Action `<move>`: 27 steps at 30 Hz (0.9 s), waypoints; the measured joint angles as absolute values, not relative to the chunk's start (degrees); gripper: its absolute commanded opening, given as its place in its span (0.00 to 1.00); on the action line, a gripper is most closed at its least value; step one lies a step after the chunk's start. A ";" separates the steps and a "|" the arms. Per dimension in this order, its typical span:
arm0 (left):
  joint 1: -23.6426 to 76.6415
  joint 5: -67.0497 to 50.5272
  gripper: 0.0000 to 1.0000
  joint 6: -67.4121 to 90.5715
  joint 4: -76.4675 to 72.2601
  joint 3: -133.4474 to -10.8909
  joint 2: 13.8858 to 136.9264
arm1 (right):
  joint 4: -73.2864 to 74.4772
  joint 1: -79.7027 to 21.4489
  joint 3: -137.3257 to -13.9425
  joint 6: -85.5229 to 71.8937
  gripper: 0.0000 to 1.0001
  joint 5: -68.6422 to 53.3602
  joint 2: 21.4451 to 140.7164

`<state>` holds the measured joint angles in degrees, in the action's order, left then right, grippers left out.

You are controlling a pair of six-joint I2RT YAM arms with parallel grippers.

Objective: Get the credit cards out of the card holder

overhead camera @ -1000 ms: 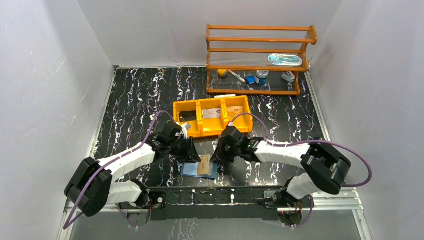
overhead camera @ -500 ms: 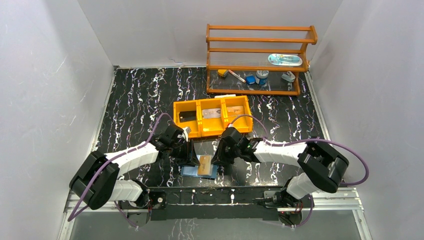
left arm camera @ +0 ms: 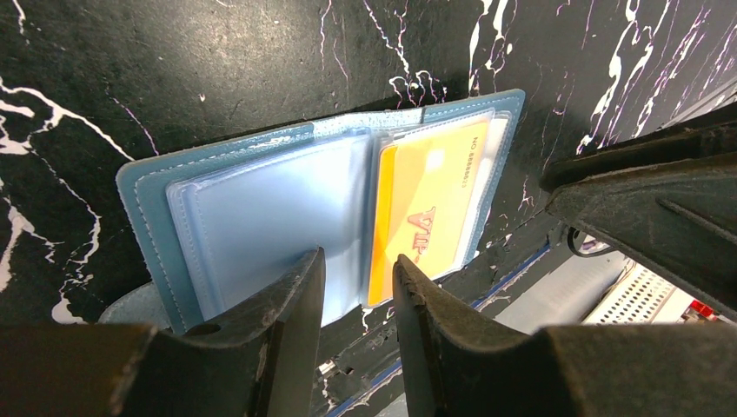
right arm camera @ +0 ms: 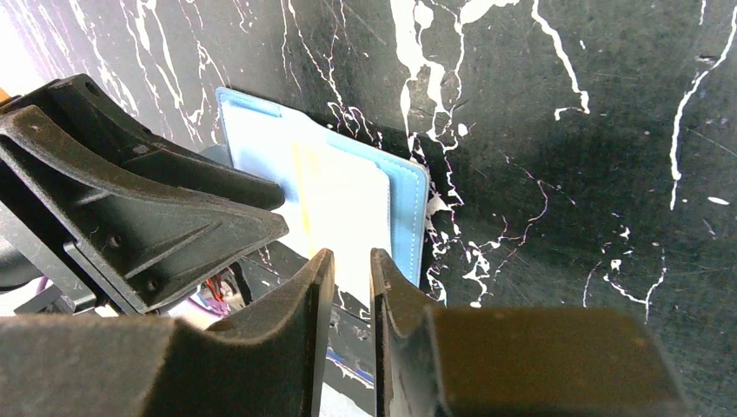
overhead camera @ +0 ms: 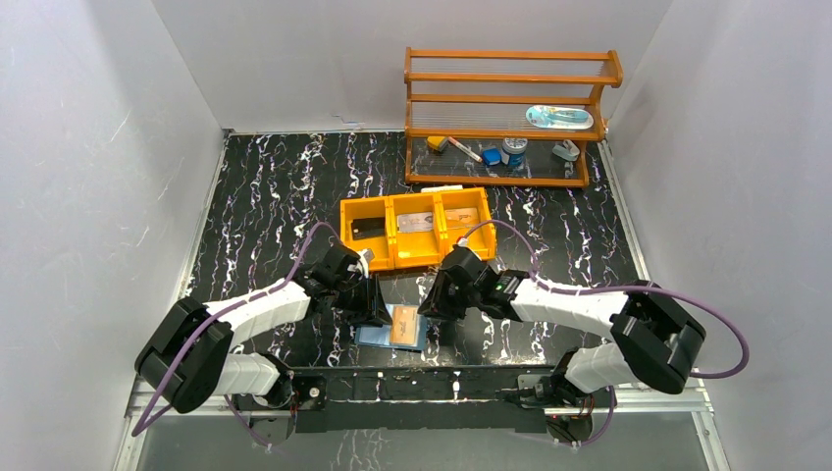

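Observation:
The card holder (overhead camera: 371,337) lies open near the table's front edge, its pale blue slots facing up (left arm camera: 261,208). An orange credit card (left arm camera: 426,208) sits in its right leaf and shows as a tan patch from above (overhead camera: 402,326). My left gripper (left arm camera: 358,271) hangs over the holder's near edge with its jaws a narrow gap apart and nothing between them. My right gripper (right arm camera: 350,256) stands at the opposite side (overhead camera: 432,306), jaws slightly apart, tips just short of the glare-whitened card (right arm camera: 348,204). The blue rim (right arm camera: 408,208) shows beside that card.
An orange three-compartment tray (overhead camera: 392,257) stands just behind the grippers, with a dark card (overhead camera: 368,228), a silvery card (overhead camera: 417,221) and a tan card (overhead camera: 465,214) in it. An orange shelf rack (overhead camera: 510,118) with small items stands at the back right.
The right arm's elbow has swung to the right and its gripper has edged slightly right. The left gripper has shifted a little toward the holder. The holder and card have not moved.

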<state>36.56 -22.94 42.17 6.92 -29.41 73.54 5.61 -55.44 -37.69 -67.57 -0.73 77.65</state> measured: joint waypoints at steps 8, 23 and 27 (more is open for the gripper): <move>36.56 -22.94 0.34 42.15 6.96 -29.41 73.52 | 2.26 -55.33 -37.71 -67.35 0.28 -3.86 81.03; 36.56 -23.16 0.34 42.41 6.13 -28.99 73.52 | -3.03 -55.18 -37.34 -67.59 0.20 -8.38 88.05; 36.56 -24.23 0.32 43.64 3.62 -27.64 73.56 | -5.78 -54.96 -36.67 -68.31 0.14 -9.65 89.32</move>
<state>36.56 -24.23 43.64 3.62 -27.64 73.56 -5.78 -54.96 -36.67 -68.31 -9.65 89.32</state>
